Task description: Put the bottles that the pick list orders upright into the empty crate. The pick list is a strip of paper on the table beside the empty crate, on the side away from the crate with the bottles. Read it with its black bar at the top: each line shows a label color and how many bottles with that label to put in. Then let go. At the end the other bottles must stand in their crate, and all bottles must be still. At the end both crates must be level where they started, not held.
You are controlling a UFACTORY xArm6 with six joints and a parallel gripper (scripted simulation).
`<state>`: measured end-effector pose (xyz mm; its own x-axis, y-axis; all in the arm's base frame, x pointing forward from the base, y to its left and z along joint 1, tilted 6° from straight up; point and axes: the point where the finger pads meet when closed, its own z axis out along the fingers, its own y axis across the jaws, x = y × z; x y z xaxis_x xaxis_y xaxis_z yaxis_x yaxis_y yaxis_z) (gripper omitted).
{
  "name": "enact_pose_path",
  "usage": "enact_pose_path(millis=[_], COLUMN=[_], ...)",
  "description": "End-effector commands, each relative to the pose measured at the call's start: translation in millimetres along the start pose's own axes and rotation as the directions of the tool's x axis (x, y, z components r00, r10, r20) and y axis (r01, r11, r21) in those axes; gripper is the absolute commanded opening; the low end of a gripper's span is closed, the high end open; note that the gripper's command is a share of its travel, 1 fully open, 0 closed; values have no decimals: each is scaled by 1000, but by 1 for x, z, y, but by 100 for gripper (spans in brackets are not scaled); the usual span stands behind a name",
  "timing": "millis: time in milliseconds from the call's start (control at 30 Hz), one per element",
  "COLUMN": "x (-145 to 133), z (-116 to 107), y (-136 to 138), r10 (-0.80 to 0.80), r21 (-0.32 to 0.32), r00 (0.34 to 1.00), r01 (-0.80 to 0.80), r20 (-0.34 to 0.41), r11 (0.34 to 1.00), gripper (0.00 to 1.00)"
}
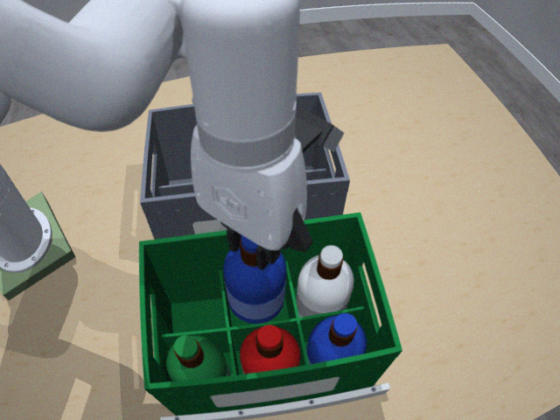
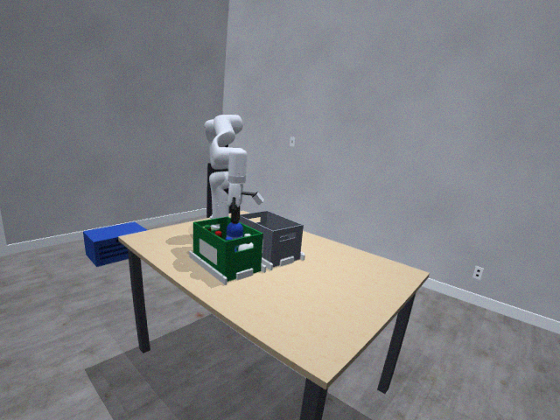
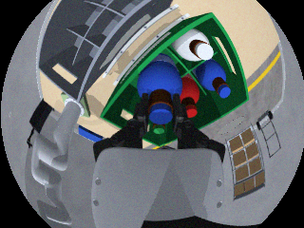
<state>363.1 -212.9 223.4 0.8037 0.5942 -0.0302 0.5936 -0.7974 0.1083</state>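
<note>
My gripper (image 1: pixel 249 248) (image 2: pixel 234 214) (image 3: pixel 161 102) is shut on the neck of a blue bottle (image 1: pixel 255 276) (image 2: pixel 234 231) (image 3: pixel 160 81). The bottle is upright and raised partly out of the middle compartment, on the grey crate's side of the green crate (image 1: pixel 361 374) (image 2: pixel 248 266). A white bottle (image 1: pixel 325 289) (image 3: pixel 186 46), another blue bottle (image 1: pixel 323 346) (image 3: pixel 208 73), a red bottle (image 1: pixel 253 354) (image 3: pixel 190 86) and a green bottle (image 1: pixel 210 359) stand in the green crate. The dark grey crate (image 1: pixel 174 221) (image 2: pixel 284 248) shows no bottles in its visible part; the arm hides some of it. The pick list is not visible.
The crates stand close together, with low light-grey rails (image 1: pixel 276 409) (image 2: pixel 207 267) at their bases. The green crate's corner compartment beside the held bottle is empty. A dark bracket with a grey block (image 1: pixel 333 136) (image 2: pixel 258 198) sticks out from the arm above the grey crate.
</note>
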Motion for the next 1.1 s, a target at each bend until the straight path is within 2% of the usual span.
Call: enact_pose_path(millis=[0,1067], x=[0,0], z=[-9,-55], y=[1,1], r10=[0,0], r21=[-4,-4], r00=[1000,1000], r01=[0,0], r20=[-2,-2], r11=[1000,1000], gripper=[0,0])
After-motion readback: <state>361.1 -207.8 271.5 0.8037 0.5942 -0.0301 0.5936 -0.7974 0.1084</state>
